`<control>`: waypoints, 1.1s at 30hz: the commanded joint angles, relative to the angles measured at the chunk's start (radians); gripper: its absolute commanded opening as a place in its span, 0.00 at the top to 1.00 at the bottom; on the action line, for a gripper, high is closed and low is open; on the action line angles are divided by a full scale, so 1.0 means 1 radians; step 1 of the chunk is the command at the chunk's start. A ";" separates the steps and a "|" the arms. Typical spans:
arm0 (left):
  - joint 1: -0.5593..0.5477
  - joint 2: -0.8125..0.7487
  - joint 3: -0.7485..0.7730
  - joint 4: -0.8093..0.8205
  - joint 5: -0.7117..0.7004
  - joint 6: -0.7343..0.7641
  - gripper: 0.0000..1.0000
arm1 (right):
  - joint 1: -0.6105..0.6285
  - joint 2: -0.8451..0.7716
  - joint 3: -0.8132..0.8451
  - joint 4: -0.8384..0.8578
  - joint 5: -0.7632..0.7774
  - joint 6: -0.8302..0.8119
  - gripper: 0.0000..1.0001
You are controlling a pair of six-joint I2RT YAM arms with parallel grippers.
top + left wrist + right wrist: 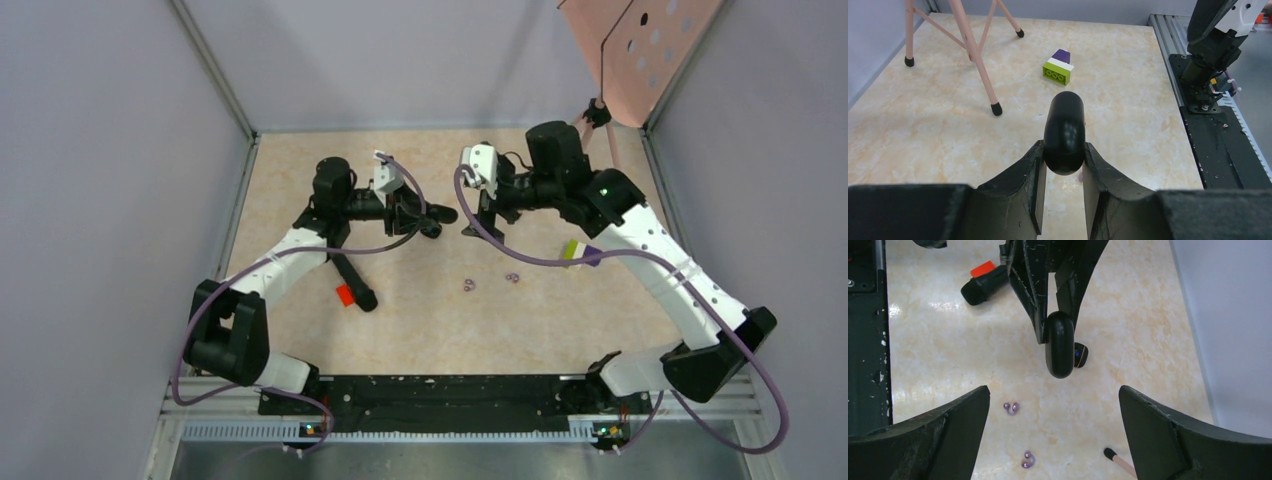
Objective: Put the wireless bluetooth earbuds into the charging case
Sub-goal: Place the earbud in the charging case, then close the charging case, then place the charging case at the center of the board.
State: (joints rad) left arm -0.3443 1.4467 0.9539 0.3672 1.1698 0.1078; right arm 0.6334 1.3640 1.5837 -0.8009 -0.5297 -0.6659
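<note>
The black oval charging case is pinched between the fingers of my left gripper, which is shut on it above the table. In the right wrist view the case hangs from those fingers, and a small black box lies on the table well below it. My right gripper is wide open with nothing between its fingers, just short of the case. Two pale purple earbuds lie on the table below it. From above, the two grippers face each other, with the purple earbuds nearer the bases.
A green, white and purple block lies beside the right arm. A black flashlight with a red piece lies by the left arm. A pink stand's legs rest on the table at the far right corner, one foot near my right fingers.
</note>
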 commanded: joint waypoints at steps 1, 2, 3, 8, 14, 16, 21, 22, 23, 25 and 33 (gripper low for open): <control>-0.005 -0.054 0.043 -0.004 0.012 0.036 1.00 | -0.002 0.041 -0.070 0.151 -0.023 -0.008 0.02; -0.004 -0.055 0.045 -0.008 0.001 0.029 1.00 | -0.002 0.055 -0.077 0.163 -0.017 -0.009 0.03; -0.005 -0.053 0.049 -0.021 -0.022 0.015 1.00 | -0.001 0.062 -0.089 0.178 -0.009 -0.010 0.05; 0.004 -0.029 0.089 -0.291 -0.338 -0.060 1.00 | -0.030 0.039 -0.236 0.268 0.048 0.090 0.08; 0.060 0.104 0.127 -0.647 -0.658 -0.320 1.00 | -0.060 -0.037 -0.435 0.270 0.164 0.173 0.09; 0.088 0.210 0.192 -0.769 -0.565 -0.287 1.00 | -0.060 -0.062 -0.488 0.279 0.207 0.188 0.09; 0.106 0.441 0.370 -0.921 -0.474 -0.267 0.98 | -0.081 -0.086 -0.551 0.316 0.232 0.269 0.10; 0.105 0.474 0.387 -0.933 -0.456 -0.269 0.97 | -0.081 -0.087 -0.553 0.319 0.232 0.274 0.10; 0.105 0.504 0.401 -0.941 -0.447 -0.275 0.96 | -0.082 -0.088 -0.556 0.324 0.233 0.270 0.11; 0.105 0.535 0.408 -0.936 -0.451 -0.290 0.90 | -0.082 -0.088 -0.555 0.331 0.241 0.258 0.11; 0.113 0.451 0.444 -1.036 -0.596 -0.225 0.37 | -0.087 -0.064 -0.529 0.339 0.275 0.222 0.11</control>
State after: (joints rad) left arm -0.2382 1.9896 1.3502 -0.5621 0.6704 -0.1677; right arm 0.5587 1.3128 1.0267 -0.5026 -0.2752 -0.4366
